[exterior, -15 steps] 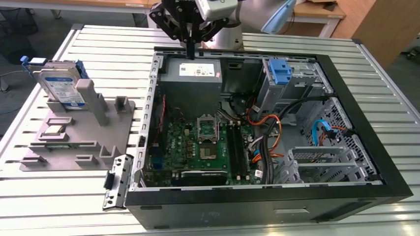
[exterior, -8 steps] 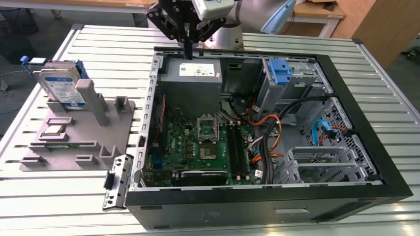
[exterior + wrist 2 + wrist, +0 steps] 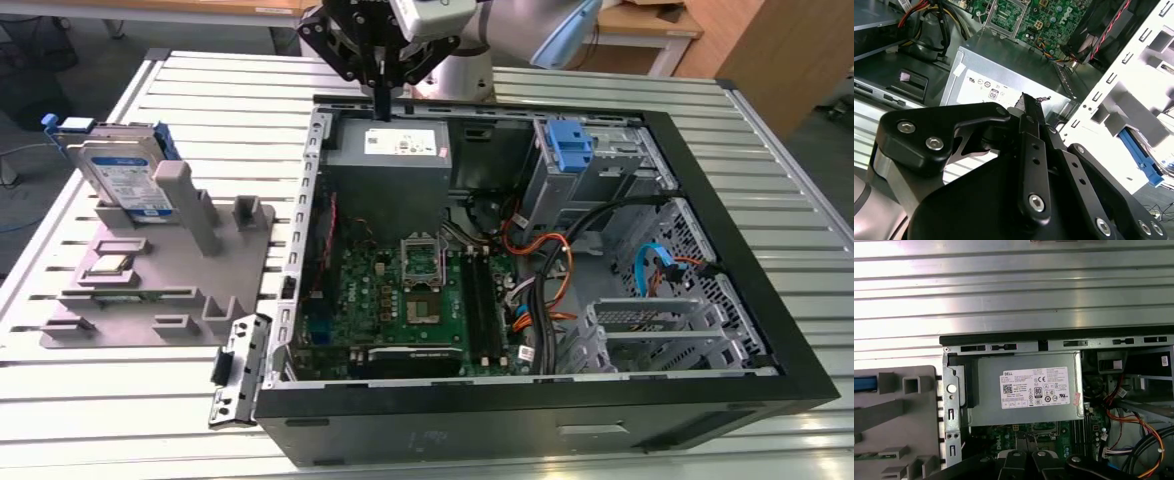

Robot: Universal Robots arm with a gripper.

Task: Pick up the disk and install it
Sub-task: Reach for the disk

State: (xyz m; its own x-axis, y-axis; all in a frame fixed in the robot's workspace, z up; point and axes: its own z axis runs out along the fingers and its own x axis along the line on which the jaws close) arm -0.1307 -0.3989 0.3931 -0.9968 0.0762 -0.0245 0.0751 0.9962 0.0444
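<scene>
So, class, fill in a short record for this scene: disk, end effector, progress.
disk: standing on edge in the grey fixture, at the exterior view's left of the computer case
end effector: above the power-supply box, shut, holding nothing
progress: disk not yet picked up

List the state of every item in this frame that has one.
disk, standing upright in the grey fixture, not picked up.
gripper, shut, empty, above the power supply.
computer case, lying on its side, side panel off.
power supply, mounted inside the case.
blue latch, upright at the drive bay.
</scene>
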